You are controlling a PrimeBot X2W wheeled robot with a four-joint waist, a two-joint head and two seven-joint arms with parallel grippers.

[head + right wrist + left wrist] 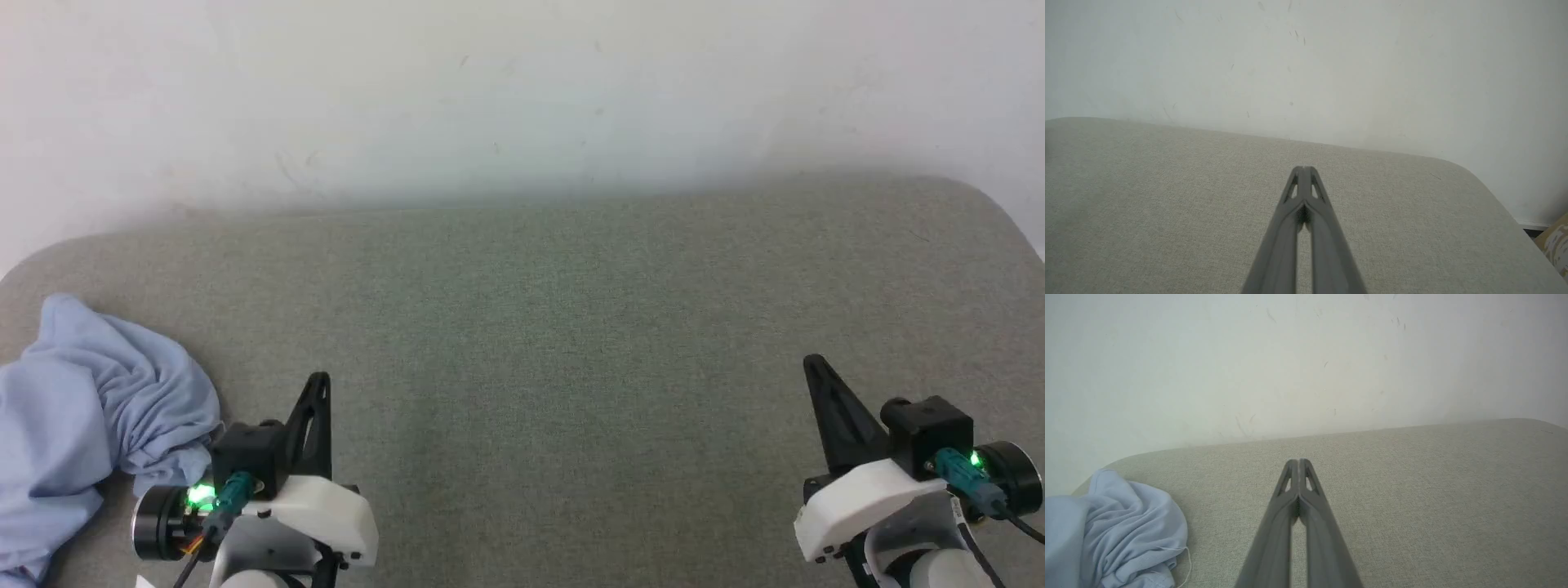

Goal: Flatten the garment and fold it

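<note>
The garment, a light-blue shirt, lies crumpled in a heap at the far left of the grey cushioned surface, partly cut off by the head view's edge. The left wrist view has the same garment at its lower left. My left gripper hovers just right of the heap, apart from it, fingertips pressed together with nothing between them. In its own view that left gripper is shut. My right gripper sits far to the right over bare fabric, and this right gripper is shut and empty too.
A white wall rises right behind the cushioned surface. The surface's corners are rounded at the back left and back right. Beyond its right edge, a patterned tan object stands low by the wall.
</note>
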